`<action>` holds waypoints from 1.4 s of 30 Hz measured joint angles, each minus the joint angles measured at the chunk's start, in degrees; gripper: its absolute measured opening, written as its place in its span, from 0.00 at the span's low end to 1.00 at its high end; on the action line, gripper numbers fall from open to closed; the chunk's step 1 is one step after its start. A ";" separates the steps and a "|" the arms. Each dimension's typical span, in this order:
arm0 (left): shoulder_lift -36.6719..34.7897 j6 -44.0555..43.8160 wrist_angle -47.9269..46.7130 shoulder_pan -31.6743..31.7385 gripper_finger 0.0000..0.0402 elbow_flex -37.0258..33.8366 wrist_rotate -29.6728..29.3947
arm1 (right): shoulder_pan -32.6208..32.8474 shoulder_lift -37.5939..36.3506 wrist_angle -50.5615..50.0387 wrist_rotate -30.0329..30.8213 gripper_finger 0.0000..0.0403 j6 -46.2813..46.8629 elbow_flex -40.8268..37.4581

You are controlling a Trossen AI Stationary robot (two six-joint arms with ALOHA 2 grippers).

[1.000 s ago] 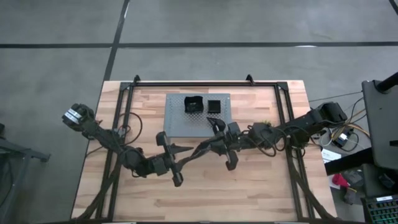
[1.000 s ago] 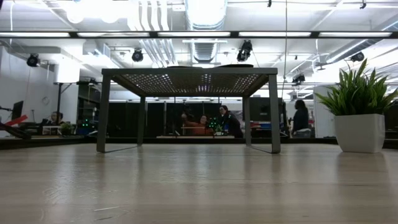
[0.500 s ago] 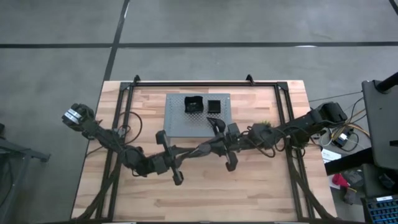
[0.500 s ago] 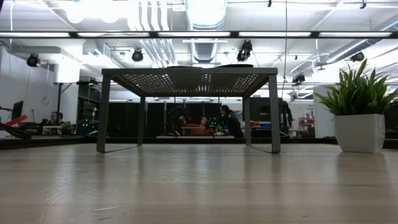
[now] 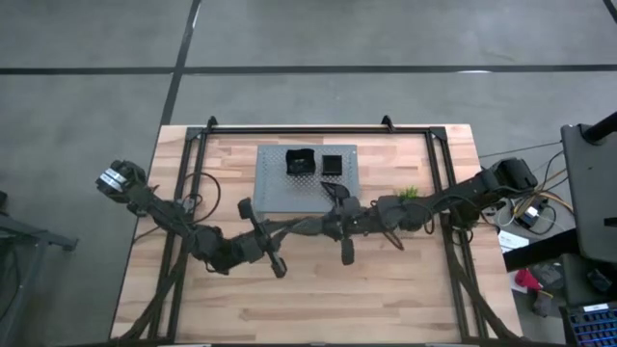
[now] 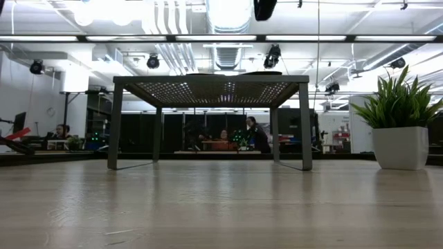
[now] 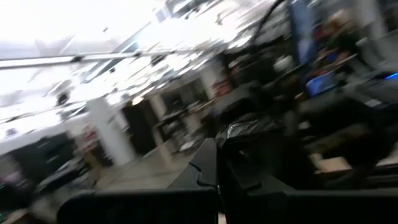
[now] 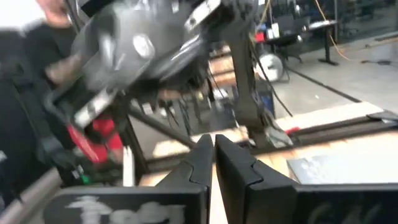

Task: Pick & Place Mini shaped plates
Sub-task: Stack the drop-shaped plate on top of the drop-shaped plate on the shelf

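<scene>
Two small black mini shaped plates [image 5: 302, 161] [image 5: 332, 165] sit on top of the grey perforated rack [image 5: 289, 193], toward its far side. A third dark plate [image 5: 332, 189] lies at the rack's near edge, partly under my right arm. Both grippers hang above the table in front of the rack, pointing at each other. My left gripper [image 5: 294, 229] [image 7: 216, 171] is shut with nothing between its fingers. My right gripper [image 5: 316, 228] [image 8: 212, 155] is also shut and holds nothing. Whether the two fingertips touch each other, I cannot tell.
A green spiky plant [image 5: 407, 192] in a white pot [image 6: 401, 146] stands right of the rack, beside my right arm. The rack stands on thin legs [image 6: 111, 124]. A dark piece of an arm [image 6: 264, 8] shows at the low view's top edge. Bare wood lies along the near edge.
My left gripper has shut from partly open and its wrist has turned a little, staying in place. My right gripper has tipped and sunk slightly; the plant now shows more beside its arm. The plates on the rack have not moved.
</scene>
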 joint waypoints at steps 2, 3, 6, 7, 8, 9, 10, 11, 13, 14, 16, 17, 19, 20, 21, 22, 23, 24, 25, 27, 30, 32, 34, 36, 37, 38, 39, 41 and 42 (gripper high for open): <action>-0.10 0.97 0.00 -0.02 0.00 0.00 -3.55 | 0.15 0.00 -2.32 1.55 0.06 -1.18 0.00; -0.21 1.51 -0.02 -0.02 0.00 0.00 -5.33 | 0.23 0.00 -3.28 2.62 0.07 -2.21 0.00; -0.62 0.95 0.03 -0.01 0.00 0.00 -11.74 | 0.64 0.00 -5.90 5.98 0.10 -5.59 0.00; -0.69 0.51 0.06 -0.02 0.00 0.00 -14.46 | 0.77 0.00 -6.31 6.94 0.11 -7.51 0.00; -0.69 0.22 0.11 0.00 0.00 0.00 -17.09 | 0.89 0.00 -6.41 7.47 0.12 -10.24 0.00; -0.69 0.16 0.04 0.02 0.00 0.00 -19.21 | 1.02 0.00 -6.37 7.42 0.14 -13.47 0.00; -0.69 0.34 -0.02 0.02 0.00 0.00 -20.62 | 1.14 0.00 -6.41 6.93 0.15 -15.86 0.00; -0.69 0.36 -0.04 0.05 0.00 0.00 -21.45 | 1.34 0.00 -6.47 6.42 0.16 -17.40 0.00; -0.69 0.00 -0.07 0.07 0.00 0.00 -22.32 | 1.55 0.00 -6.76 6.64 0.17 -18.06 0.00; -0.69 -0.50 -0.47 0.07 0.00 0.00 -22.43 | 1.57 0.00 -6.82 7.24 0.17 -17.68 0.00; -0.69 -1.29 -1.00 0.04 0.00 -0.02 -23.76 | 1.41 0.00 -7.14 7.59 0.17 -17.28 0.00; -0.69 -1.43 -1.02 0.02 0.00 -0.04 -24.50 | 1.38 0.00 -7.42 7.73 0.17 -17.33 0.00; -0.69 -1.46 -1.00 0.02 0.00 -0.07 -26.76 | 1.33 0.00 -7.84 7.90 0.16 -17.63 0.00; -0.69 -1.46 -1.08 0.02 0.00 -0.07 -28.19 | 1.35 0.00 -7.88 7.86 0.15 -17.16 0.00; -0.69 -1.61 -1.28 0.02 0.00 -0.09 -29.51 | 1.38 0.00 -7.75 7.68 0.15 -17.04 0.00; -0.69 -2.13 -1.80 0.00 0.00 -0.11 -30.07 | 1.41 0.00 -7.61 7.61 0.14 -17.31 0.00; -0.69 -2.75 -2.36 -0.04 0.00 -0.11 -30.30 | 1.47 0.00 -7.25 7.61 0.14 -18.40 0.00; -0.69 -3.35 -2.67 -0.06 0.00 -0.12 -30.49 | 1.79 0.00 -6.54 7.67 0.14 -20.03 0.00; -0.69 -3.77 -3.16 -0.07 0.00 -0.13 -30.59 | 1.97 0.00 -5.75 8.11 0.14 -21.96 0.00; -0.69 -4.76 -4.83 -0.07 0.00 -0.13 -30.42 | 2.67 -0.01 -4.51 9.98 0.14 -27.77 0.01; -0.69 -8.74 -8.04 0.13 0.00 -0.13 -30.01 | 4.15 0.00 -3.03 14.54 0.15 -34.57 0.04; -0.69 -11.65 -10.06 0.42 0.00 -0.13 -29.66 | 4.90 0.00 -2.85 17.00 0.15 -38.94 0.69; -0.69 -14.17 -11.29 0.78 0.00 -0.16 -29.26 | 5.27 0.00 -2.72 20.02 0.15 -41.24 1.23; -0.69 -16.84 -11.75 1.08 0.00 -0.27 -27.47 | 5.49 0.19 -2.89 24.37 0.15 -41.52 1.97; -0.69 -17.96 -11.83 1.17 0.00 -0.39 -26.26 | 5.46 0.31 -2.89 25.80 0.14 -41.71 2.33; -0.69 -18.83 -11.90 1.27 0.00 -0.39 -25.00 | 5.44 0.44 -2.88 26.55 0.14 -42.14 2.68; -0.69 -19.11 -11.95 1.41 0.00 -0.41 -24.08 | 5.44 0.66 -2.87 26.64 0.14 -42.64 2.97; -0.69 -19.57 -11.90 1.86 0.00 -0.45 -23.67 | 5.42 1.55 -2.85 26.80 0.13 -44.01 3.79; -0.69 -19.76 -11.91 2.01 0.00 -0.49 -23.68 | 5.44 2.06 -2.87 26.80 0.13 -44.89 4.20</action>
